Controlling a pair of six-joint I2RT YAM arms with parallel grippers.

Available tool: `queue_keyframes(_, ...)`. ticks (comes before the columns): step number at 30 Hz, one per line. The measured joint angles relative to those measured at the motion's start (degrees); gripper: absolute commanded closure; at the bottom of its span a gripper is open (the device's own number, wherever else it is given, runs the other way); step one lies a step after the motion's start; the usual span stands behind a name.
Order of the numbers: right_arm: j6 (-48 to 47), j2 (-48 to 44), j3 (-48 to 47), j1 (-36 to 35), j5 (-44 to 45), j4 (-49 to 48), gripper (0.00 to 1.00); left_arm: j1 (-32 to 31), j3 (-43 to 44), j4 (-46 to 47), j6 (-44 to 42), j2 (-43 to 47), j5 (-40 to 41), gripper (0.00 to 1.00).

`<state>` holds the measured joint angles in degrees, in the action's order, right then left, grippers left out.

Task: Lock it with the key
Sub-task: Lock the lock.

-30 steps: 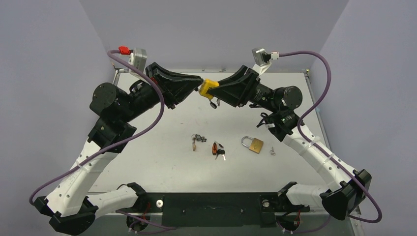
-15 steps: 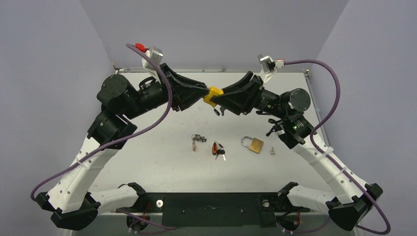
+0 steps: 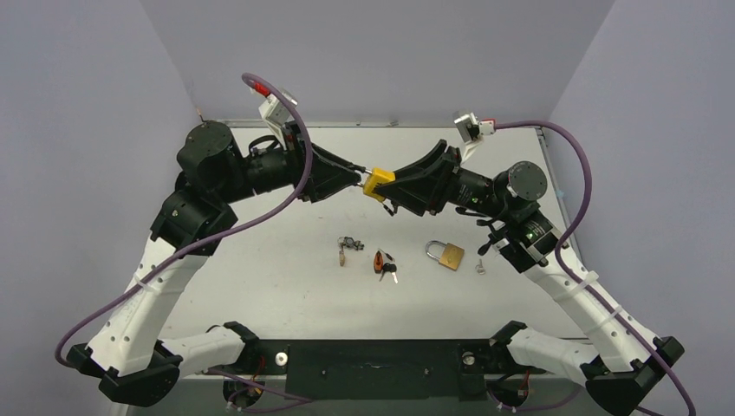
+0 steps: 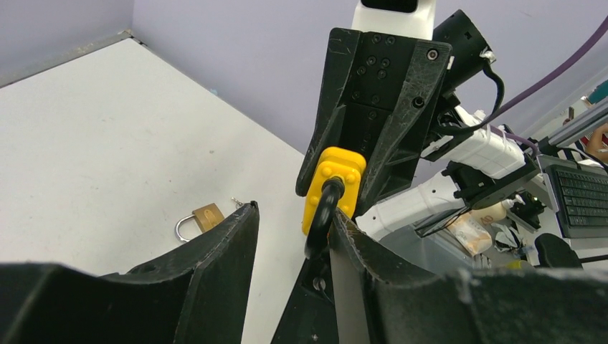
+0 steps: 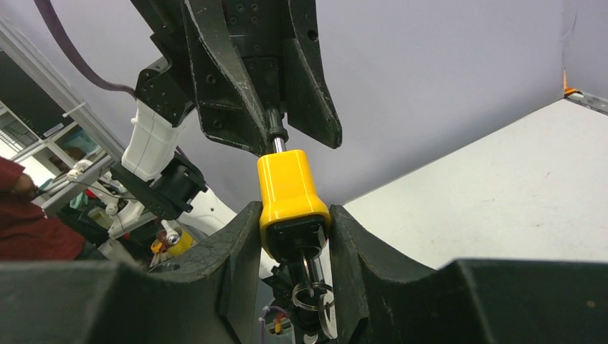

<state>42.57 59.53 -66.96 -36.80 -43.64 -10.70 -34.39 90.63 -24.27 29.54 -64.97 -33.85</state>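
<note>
Grey-purple walls (image 3: 373, 52) stand around a white table (image 3: 286, 295). High over it, the 2 arms meet. The right gripper (image 5: 292, 215) squeezes the body of the yellow padlock (image 5: 287, 183) tight between its fingers, and a key ring (image 5: 310, 295) hangs under the lock. The left gripper (image 4: 290, 215) is partly open, with the lock's black loop (image 4: 324, 215) beside 1 finger, not pinched. A brass padlock (image 3: 449, 255) and some keys (image 3: 384, 263) lie on the table below.

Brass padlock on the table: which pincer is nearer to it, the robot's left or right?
Right. The right pincer, gripping the yellow padlock, hangs in the air behind and left of the brass padlock; the left pincer is further left, past the yellow padlock.
</note>
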Motion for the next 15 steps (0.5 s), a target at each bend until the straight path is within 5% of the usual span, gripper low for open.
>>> queue_keyframes(15, -1.6, -0.9, 0.2, 0.0, -1.8, 3.0, 1.0, 4.9, -0.5, 0.5, 1.1, 2.1, -8.3, 0.63)
